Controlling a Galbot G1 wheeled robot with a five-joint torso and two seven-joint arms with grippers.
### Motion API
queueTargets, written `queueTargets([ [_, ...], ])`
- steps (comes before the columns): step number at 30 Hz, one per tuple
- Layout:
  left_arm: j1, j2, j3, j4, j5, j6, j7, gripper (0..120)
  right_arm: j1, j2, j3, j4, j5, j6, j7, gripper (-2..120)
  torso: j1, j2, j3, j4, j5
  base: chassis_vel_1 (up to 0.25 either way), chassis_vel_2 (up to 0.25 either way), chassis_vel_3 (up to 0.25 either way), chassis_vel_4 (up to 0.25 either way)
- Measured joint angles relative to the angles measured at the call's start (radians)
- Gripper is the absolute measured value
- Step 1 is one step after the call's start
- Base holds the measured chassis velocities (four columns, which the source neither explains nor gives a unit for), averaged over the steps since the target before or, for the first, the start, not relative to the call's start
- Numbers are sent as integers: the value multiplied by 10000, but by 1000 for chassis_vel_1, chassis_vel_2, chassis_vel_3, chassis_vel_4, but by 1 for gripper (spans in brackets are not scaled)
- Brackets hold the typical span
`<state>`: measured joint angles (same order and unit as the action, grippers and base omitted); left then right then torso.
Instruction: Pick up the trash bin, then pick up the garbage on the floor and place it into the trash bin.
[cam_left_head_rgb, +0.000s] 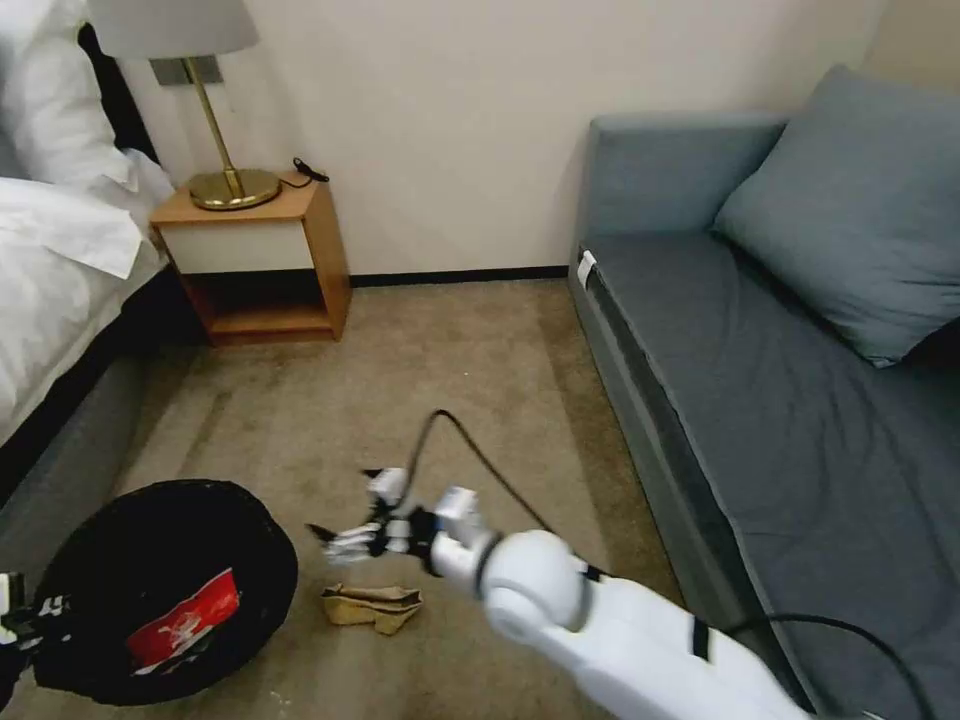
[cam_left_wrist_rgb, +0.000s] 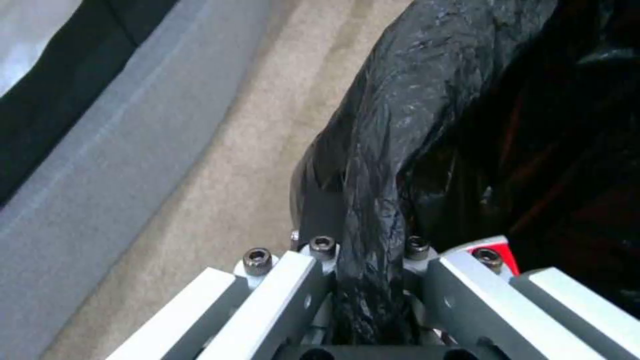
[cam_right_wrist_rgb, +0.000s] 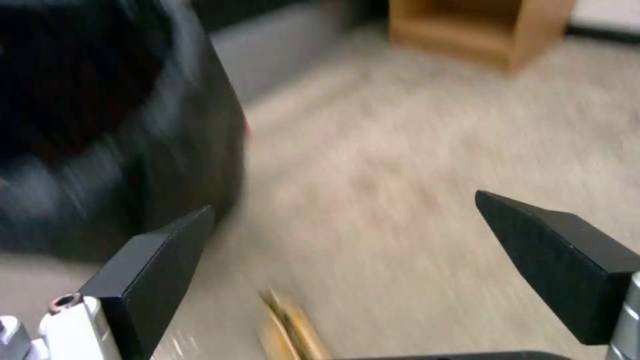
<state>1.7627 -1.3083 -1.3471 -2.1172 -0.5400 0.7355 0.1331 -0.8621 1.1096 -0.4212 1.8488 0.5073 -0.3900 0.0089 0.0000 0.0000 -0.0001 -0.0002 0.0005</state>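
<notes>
Looking from the head camera, I judged the bin step done and the floor pickup under way: the trash bin (cam_left_head_rgb: 165, 590) sat low at the robot's left with a red-and-white packet (cam_left_head_rgb: 185, 620) already inside it, gripped at its near rim by the left gripper (cam_left_head_rgb: 12, 612). The right arm reached forward and down, elbow bent, with the right gripper (cam_left_head_rgb: 335, 540) hanging empty over the carpet (cam_left_head_rgb: 470, 380). A tan paper piece (cam_left_head_rgb: 372, 606) lay just below and beside those fingers, near the bin but not touching it.

At the left wrist, the fingers (cam_left_wrist_rgb: 280, 285) were clamped on the bin's black bag liner (cam_left_wrist_rgb: 393, 130), the rim pinched between them, carpet to one side.

At the right wrist, the two black fingertips (cam_right_wrist_rgb: 153, 270) stood wide apart, with nothing between them. The tan scrap sat just under the gap, the bin beside one fingertip. Next, I thought, the wrist would need to drop and centre over that paper before closing.
</notes>
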Motion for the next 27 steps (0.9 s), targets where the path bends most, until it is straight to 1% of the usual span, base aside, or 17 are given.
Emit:
queueTargets([
  [2,-99,45,0,118,3,0,-9,3,-21,-173,-207,-725,-572,-24,-267,100,0,0,1,1,-4,0,0,0,0],
  [3,-99,45,0,118,3,0,-9,3,-21,-173,-207,-725,-572,-24,-267,100,0,0,1,1,-4,0,0,0,0],
  [5,-123,57,0,134,5,0,-14,3,95,-119,-605,-1443,-1071,7,-505,100,0,0,1,0,-3,0,0,0,0],
  [6,-122,69,1,133,5,0,-15,3,285,47,-995,-2090,-1349,112,-661,100,1,0,1,1,-4,0,0,0,0],
  [7,-122,69,1,133,5,0,-15,3,285,47,-995,-2090,-1349,112,-661,100,1,0,1,1,-4,0,0,0,0],
  [11,-206,128,-41,91,-10,0,-15,3,1074,800,-2096,-3649,-1637,289,-963,100,1,0,2,3,-5,0,0,0,0],
  [12,-206,128,-41,91,-10,0,-15,3,1074,800,-2096,-3649,-1637,289,-963,100,1,0,2,3,-5,0,0,0,0],
  [16,-296,134,-109,90,-78,0,-14,3,1732,1544,-3007,-4896,-1741,362,-1165,100,1,0,2,3,-4,0,0,0,0],
  [17,-296,134,-109,90,-78,0,-14,3,1732,1544,-3007,-4896,-1741,362,-1165,100,1,0,2,3,-4,0,0,0,0],
  [20,-317,117,-151,160,-129,0,-14,3,1957,2165,-3291,-5868,-1967,495,-1303,100,0,0,2,4,-6,0,0,0,0],
  [21,-317,117,-151,160,-129,0,-14,3,1957,2165,-3291,-5868,-1967,495,-1303,100,0,0,2,4,-6,0,0,0,0],
  [24,-350,95,-148,169,-149,0,-8,3,2119,2634,-3338,-6657,-2055,639,-1464,100,0,0,1,4,-5,0,0,0,0],
  [25,-350,95,-148,169,-149,0,-8,3,2119,2634,-3338,-6657,-2055,639,-1464,100,0,0,1,4,-5,0,0,0,0],
  [27,-393,80,-118,168,-150,0,-8,3,2225,2865,-3427,-7198,-2077,683,-1635,100,0,0,1,2,-7,0,0,0,0],
])
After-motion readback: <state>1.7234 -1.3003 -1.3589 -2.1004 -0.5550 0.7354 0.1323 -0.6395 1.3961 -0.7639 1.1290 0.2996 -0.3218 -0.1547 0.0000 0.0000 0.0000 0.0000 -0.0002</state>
